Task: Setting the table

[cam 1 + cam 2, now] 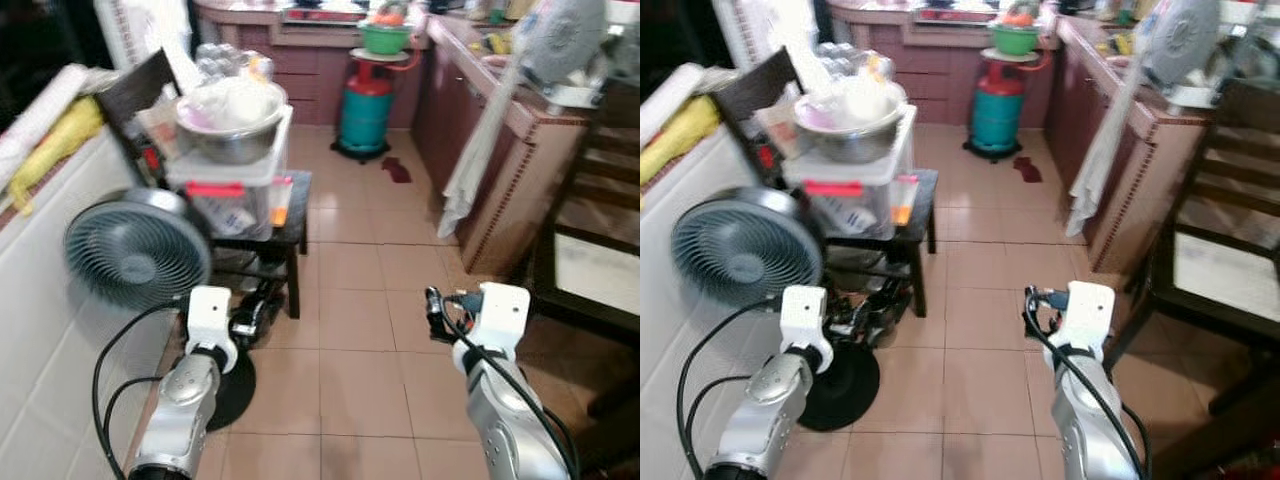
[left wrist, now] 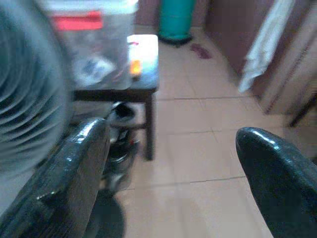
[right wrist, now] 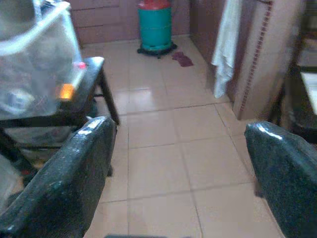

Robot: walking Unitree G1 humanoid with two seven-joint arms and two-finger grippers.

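Bowl (image 1: 232,128) contents blurred | left gripper (image 2: 173,163) fingers released | right gripper (image 3: 183,163) fingers released

A home kitchen, it seems: gas cylinder (image 1: 364,110), brown counter (image 1: 500,90), steel bowl (image 1: 232,135), tiled floor (image 1: 360,300).

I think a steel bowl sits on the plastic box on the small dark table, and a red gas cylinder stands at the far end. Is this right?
Not quite: the gas cylinder is red on top and teal green below, as the left eye view shows. The steel bowl does sit on the plastic box on the small dark table.
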